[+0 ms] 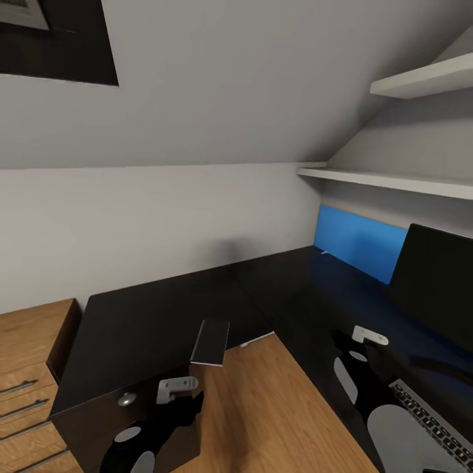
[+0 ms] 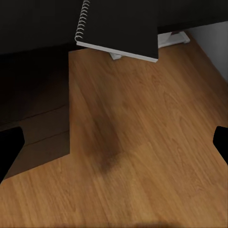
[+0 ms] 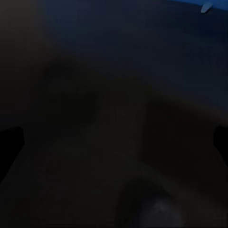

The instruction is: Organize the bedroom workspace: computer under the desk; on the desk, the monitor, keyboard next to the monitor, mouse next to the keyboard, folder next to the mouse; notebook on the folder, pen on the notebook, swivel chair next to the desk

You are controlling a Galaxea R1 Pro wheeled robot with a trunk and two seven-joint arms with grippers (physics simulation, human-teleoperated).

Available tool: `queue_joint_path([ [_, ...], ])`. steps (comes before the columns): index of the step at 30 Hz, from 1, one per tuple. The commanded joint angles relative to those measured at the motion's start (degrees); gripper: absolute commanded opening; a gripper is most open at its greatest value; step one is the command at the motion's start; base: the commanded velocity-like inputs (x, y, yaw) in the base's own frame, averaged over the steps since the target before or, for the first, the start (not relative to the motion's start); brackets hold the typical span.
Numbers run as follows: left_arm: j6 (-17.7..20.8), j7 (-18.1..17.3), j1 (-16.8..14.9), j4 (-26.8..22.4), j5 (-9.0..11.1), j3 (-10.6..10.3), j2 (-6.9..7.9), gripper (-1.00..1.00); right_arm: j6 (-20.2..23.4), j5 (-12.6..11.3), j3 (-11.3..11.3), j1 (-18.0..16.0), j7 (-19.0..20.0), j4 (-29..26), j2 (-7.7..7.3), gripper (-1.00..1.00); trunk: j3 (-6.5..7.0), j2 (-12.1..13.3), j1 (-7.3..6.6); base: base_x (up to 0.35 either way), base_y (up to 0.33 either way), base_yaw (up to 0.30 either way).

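Observation:
The glossy black desk point(image 1: 151, 315) wraps around the corner. A spiral-bound notebook point(image 1: 211, 341) point(image 2: 118, 26) lies at the desk's inner edge, sticking out over the wooden floor. My left gripper point(image 1: 180, 394) point(image 2: 114, 147) hangs open over the floor, short of the notebook, with nothing between its fingers. The monitor point(image 1: 433, 282) stands on the right wing, and the keyboard point(image 1: 433, 420) lies in front of it. Above that dark top my right gripper point(image 1: 355, 348) point(image 3: 114, 142) is open and empty. A short white stick point(image 1: 324, 251) point(image 3: 207, 6), perhaps the pen, lies by the wall. Computer, mouse, folder and swivel chair are out of view.
A light wooden drawer chest point(image 1: 29, 368) stands left of the desk. A blue wall panel point(image 1: 358, 242) runs behind the right wing, with two white shelves point(image 1: 394, 180) above it. Open wooden floor point(image 1: 263, 407) lies in the desk's inner corner. The ceiling slopes low.

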Motion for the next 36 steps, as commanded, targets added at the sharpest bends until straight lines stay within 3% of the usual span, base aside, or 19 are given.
queue_joint_path([
  [1, 0.1, 0.6, -0.1, 0.1, 0.6, -0.1, 0.03, 1.0, 0.0, -0.4, 0.1, 0.0, -0.3, -0.8, 0.63, 1.0, 0.12, 0.4, -0.22, 0.0, 0.0, 0.0],
  [13, 0.1, 1.2, -0.1, 0.9, 0.2, -0.1, 0.12, 1.0, 0.0, -0.1, 0.6, 0.7, -0.6, -4.3, 4.5, 1.0, 2.02, 5.2, -2.86, 0.0, 0.0, 0.129],
  [17, -0.2, 3.9, -0.1, 2.6, 0.2, 0.0, 0.63, 1.0, -0.1, 2.1, 2.0, 2.1, -0.7, -5.2, 7.19, 1.0, 2.6, 6.8, -3.74, 0.0, 0.0, 0.242],
  [19, -0.4, 5.5, -0.1, 5.0, 0.3, 0.0, 1.15, 1.0, -0.1, 3.9, 3.0, 3.2, -1.1, -6.3, 8.58, 1.0, 2.89, 7.6, -4.18, 0.0, 0.0, 0.251],
  [20, -0.8, 6.7, 0.0, 8.6, 0.3, -0.1, 1.71, 1.0, -0.2, 6.1, 4.2, 5.4, -3.0, -8.0, 10.46, 1.0, 3.03, 8.0, -4.4, 0.0, 0.0, 0.255],
  [22, -1.3, 7.0, 0.0, 10.4, 0.3, -0.1, 1.88, 1.0, -0.2, 6.9, 4.9, 6.8, -4.1, -8.5, 11.18, 1.0, 3.32, 8.8, -4.84, 0.0, 0.0, 0.256],
  [26, -4.8, 7.1, 1.2, 15.7, 0.2, -0.1, 2.11, 1.0, -0.4, 8.1, 8.9, 10.6, -5.9, -8.8, 12.16, 1.0, 3.9, 10.4, -5.72, 0.0, 0.0, 0.257],
  [29, -10.5, 7.1, 2.6, 19.8, 0.2, -0.1, 2.17, 1.0, -1.9, 8.4, 12.5, 13.4, -6.4, -7.4, 12.4, 1.0, 4.33, 11.6, -6.37, -0.035, 0.0, 0.257],
  [31, -13.2, 7.0, 2.9, 21.8, 0.2, -0.1, 2.18, 1.0, -2.9, 8.4, 13.6, 14.5, -6.4, -6.0, 12.47, 1.0, 4.62, 12.4, -6.81, -0.16, 0.0, 0.257],
  [32, -15.8, 6.9, 3.2, 23.9, 0.2, -0.2, 2.19, 1.0, -4.2, 8.4, 14.5, 15.3, -6.4, -4.1, 12.52, 1.0, 4.77, 12.8, -7.03, -0.236, 0.0, 0.257],
  [33, -20.3, 6.8, 3.4, 28.3, 0.2, -0.2, 2.19, 1.0, -8.3, 8.5, 16.8, 16.3, -6.4, 2.0, 12.55, 1.0, 4.91, 13.2, -7.25, -0.304, 0.0, 0.248],
  [36, -21.8, 6.8, 3.5, 30.7, 0.2, -0.3, 2.19, 1.0, -12.6, 8.5, 17.9, 16.6, -6.4, 7.4, 12.51, 1.0, 5.34, 14.4, -7.91, -0.318, 0.0, 0.207],
])
